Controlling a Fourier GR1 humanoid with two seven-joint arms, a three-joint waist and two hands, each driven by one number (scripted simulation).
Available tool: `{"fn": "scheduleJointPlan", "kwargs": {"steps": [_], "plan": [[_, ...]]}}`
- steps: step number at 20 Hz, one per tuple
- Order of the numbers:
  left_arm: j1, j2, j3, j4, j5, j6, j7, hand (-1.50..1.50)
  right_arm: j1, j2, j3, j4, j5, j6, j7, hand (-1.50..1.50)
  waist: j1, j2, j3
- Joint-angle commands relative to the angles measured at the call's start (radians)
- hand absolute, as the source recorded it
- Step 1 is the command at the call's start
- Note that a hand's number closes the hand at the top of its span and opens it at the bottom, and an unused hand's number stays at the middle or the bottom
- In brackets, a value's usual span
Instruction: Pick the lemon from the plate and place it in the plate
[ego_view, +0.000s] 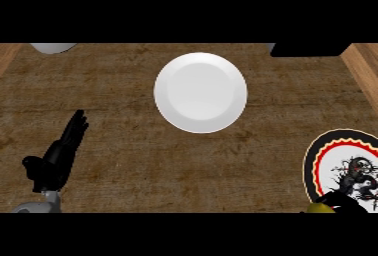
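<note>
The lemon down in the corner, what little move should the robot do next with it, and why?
Probably lift the lemon up and start carrying it toward the white plate. The right hand seems curled beside it at the patterned plate, and the white plate holds nothing. The left hand rests open.

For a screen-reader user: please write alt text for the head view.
The right hand curls round a yellow lemon at the lower edge of a patterned plate at right. A white plate sits mid-counter; the left hand rests open at lower left.
</note>
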Motion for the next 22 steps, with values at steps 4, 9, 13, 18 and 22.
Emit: {"fn": "scheduleJointPlan", "kwargs": {"steps": [4, 9, 13, 18, 22], "plan": [[0.002, 0.007, 0.004, -0.014, 0.015, -0.026, 0.0, 0.0, 0.038, 0.085, 0.352, -0.164, 0.431, -0.079, 0.343, 1.5, 0.025, 0.007, 0.012], [-0.025, 0.01, 0.013, 0.016, 0.008, -0.022, 0.004, 0.0, -0.044, 0.087, 0.555, -0.233, 0.675, 0.036, 0.494, 1.5, 0.025, 0.009, 0.011], [-0.033, -0.002, -0.002, 0.012, -0.004, -0.015, 0.017, 0.0, -0.143, 0.087, 0.615, -0.266, 0.867, 0.114, 0.551, 1.5, 0.027, 0.01, 0.012], [-0.015, -0.01, -0.006, -0.001, -0.002, -0.023, 0.003, 0.0, -0.266, 0.086, 0.739, -0.235, 0.93, 0.208, 0.621, 1.5, 0.046, 0.012, 0.014], [-0.028, -0.022, -0.024, 0.023, -0.022, -0.023, -0.018, 0.0, -0.381, 0.083, 0.612, -0.226, 0.837, 0.214, 0.59, 1.5, 0.06, 0.024, 0.015]]}}
